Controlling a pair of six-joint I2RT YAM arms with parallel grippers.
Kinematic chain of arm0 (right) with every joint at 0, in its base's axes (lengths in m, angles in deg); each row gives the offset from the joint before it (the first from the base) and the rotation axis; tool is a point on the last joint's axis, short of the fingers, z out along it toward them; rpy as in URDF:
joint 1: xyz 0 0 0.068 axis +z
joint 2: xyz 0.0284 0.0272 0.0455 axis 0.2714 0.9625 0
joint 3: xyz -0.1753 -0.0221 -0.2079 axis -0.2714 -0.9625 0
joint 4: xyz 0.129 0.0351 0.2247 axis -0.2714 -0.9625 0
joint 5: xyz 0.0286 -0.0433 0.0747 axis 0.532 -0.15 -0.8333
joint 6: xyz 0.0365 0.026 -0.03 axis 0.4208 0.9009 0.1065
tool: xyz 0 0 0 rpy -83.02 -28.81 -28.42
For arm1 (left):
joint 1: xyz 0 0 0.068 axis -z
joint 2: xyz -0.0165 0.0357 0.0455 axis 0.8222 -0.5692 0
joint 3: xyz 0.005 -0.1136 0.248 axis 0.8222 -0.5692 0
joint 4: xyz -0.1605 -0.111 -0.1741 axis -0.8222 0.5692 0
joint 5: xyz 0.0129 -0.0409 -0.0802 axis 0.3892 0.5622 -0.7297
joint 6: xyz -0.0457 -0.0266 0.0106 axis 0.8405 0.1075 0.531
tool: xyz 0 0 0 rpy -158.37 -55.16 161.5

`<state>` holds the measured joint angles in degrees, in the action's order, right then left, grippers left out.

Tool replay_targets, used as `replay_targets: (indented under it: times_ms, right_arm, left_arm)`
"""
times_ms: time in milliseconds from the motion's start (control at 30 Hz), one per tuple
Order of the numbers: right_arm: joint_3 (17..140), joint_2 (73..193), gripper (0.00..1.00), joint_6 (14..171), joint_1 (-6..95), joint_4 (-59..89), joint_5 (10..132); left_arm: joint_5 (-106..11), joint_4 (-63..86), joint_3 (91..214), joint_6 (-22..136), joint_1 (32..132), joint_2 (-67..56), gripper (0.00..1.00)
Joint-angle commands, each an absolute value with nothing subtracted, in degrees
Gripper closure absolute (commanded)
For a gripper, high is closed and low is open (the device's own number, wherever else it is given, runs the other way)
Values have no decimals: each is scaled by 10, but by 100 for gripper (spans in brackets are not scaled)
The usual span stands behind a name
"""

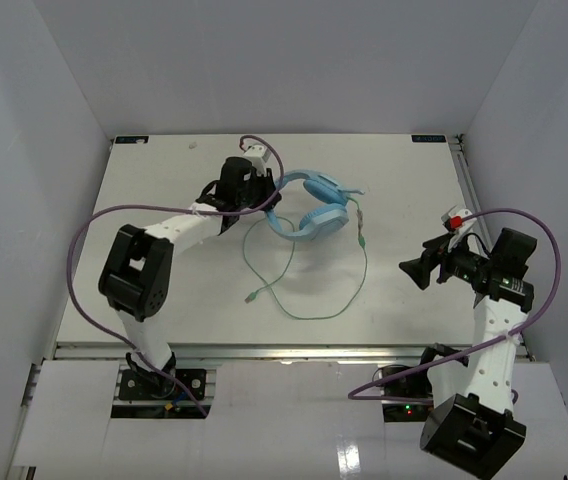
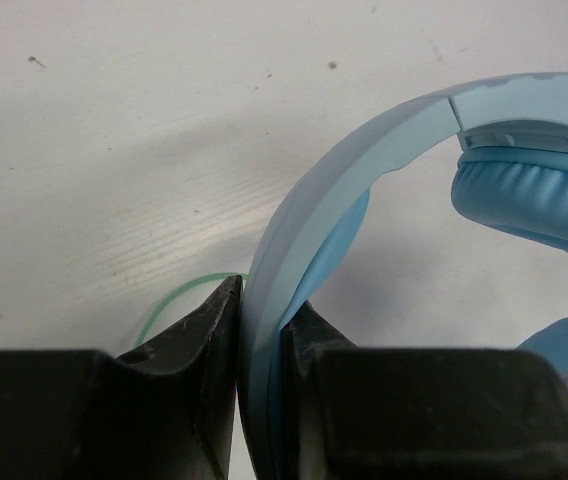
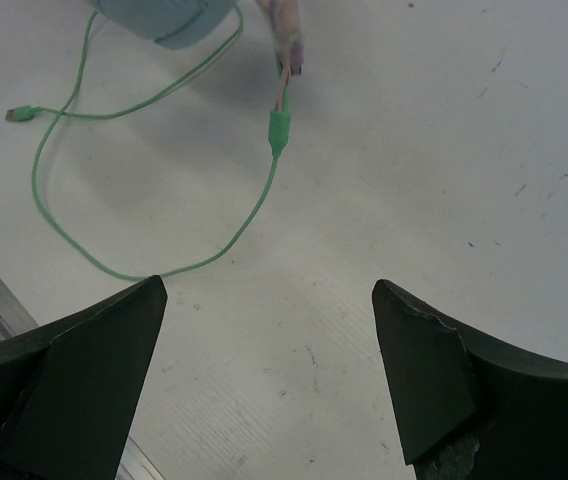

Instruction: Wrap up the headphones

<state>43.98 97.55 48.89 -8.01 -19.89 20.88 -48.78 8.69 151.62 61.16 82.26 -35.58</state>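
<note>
left fingers [image 2: 189,365] clamped on headphones [image 2: 309,215], smooth curved light-blue plastic; right fingers [image 3: 84,370] apart.

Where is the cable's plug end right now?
Top view: the plug lies on the table, on the near side of the headphones, slightly left of centre.

Soft, even light is filling the white-walled enclosure in the top view, and the white matte worktop [image 1: 164,300] is looking bright, with only faint shadows under the arms. Glare is streaking the silver metal rail [image 1: 284,352] at 6 o'clock. In the left wrist view the light blue padded over-ear headphones [image 2: 294,220] are throwing a broad grey shadow toward 10 o'clock, and the black left gripper [image 2: 262,320] is showing dark and unfocused at 6 o'clock. In the right wrist view the black right gripper [image 3: 269,290] is blurring at 5 and 7 o'clock, while the thin pale-green cable [image 3: 280,132] is showing sharp.
</note>
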Motion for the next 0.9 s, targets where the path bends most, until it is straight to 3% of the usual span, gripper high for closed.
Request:
replay_targets:
  times_ms: [0, 133, 267, 367, 567, 667, 867]
  right_arm:
    - [469, 1008, 10, 471, -46, -203, 190]
    - [464, 1026, 10, 589, 6, -94, 205]
    - [478, 1049, 10, 769, 178, 49, 346]
    - [515, 1075, 10, 828, 238, 92, 397]
    - [542, 1098, 10, 886, 248, 144, 313]
    - [500, 1103, 10, 932, 251, 246, 224]
    - [468, 1135, 6, 953, 276, 338, 255]
  left_arm:
    - [-489, 71, 1492, 697, 827, -233, 100]
    - [-465, 102, 1481, 712, 827, -175, 100]
    - [-433, 126, 1472, 730, 827, -130, 100]
    - [-420, 130, 1468, 740, 827, -109, 100]
    - [-374, 158, 1462, 754, 828, -79, 100]
    - [-372, 151, 1461, 772, 827, -75, 100]
    - [-364, 138, 1474, 817, 827, -63, 100]
